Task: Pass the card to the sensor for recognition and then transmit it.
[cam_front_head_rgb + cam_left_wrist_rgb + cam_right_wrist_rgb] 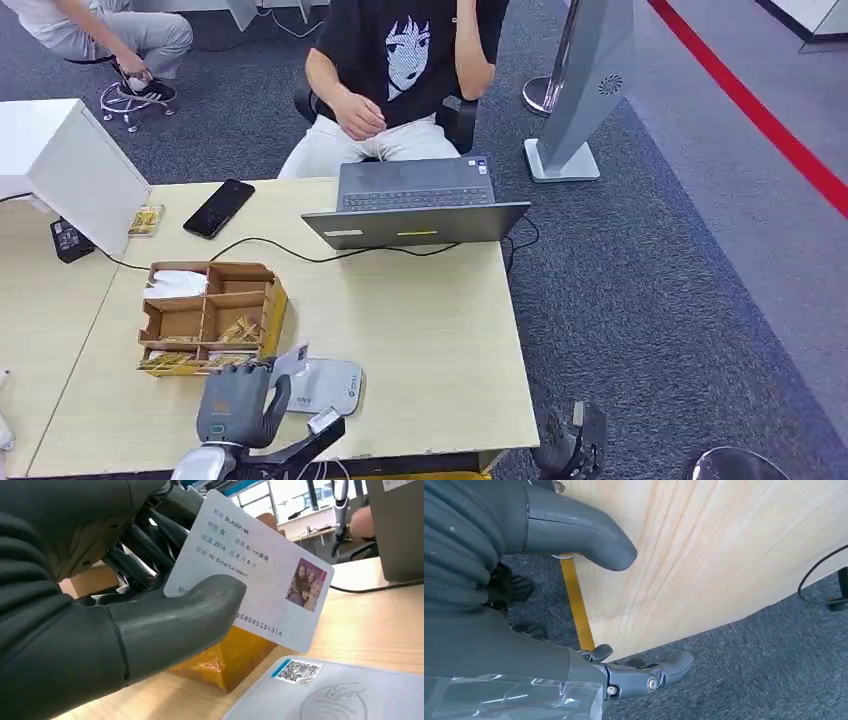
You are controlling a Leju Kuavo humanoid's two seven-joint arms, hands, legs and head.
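- Left wrist view gives you the card (255,575): white ID-style card with printed text and a small photo, tilted up on edge, clamped between the thick grey thumb and the darker fingers (145,555) of the left hand (115,610).
- You can see the card sits just above and beside the sensor (340,692), a flat pale grey pad with a QR sticker; card and pad are apart, not touching.
- Head view: you'll find the left hand (237,400) at the near table edge, card (297,356) poking up from it, sensor (322,386) lying flat just to its right.
- Right behind the hand you have the cardboard organizer (205,315) with compartments holding yellow packets and white paper; its yellow side shows just behind the card in the left wrist view.
- Right hand (589,555): hanging off the table's (420,330) side over the grey carpet, thumb and fingers apart, nothing in it.
- Further back on the table: open laptop (415,205) with a black cable, a black phone (219,207), a white box (80,170).
- Across from you, a person (400,70) in a black shirt sits at the laptop.
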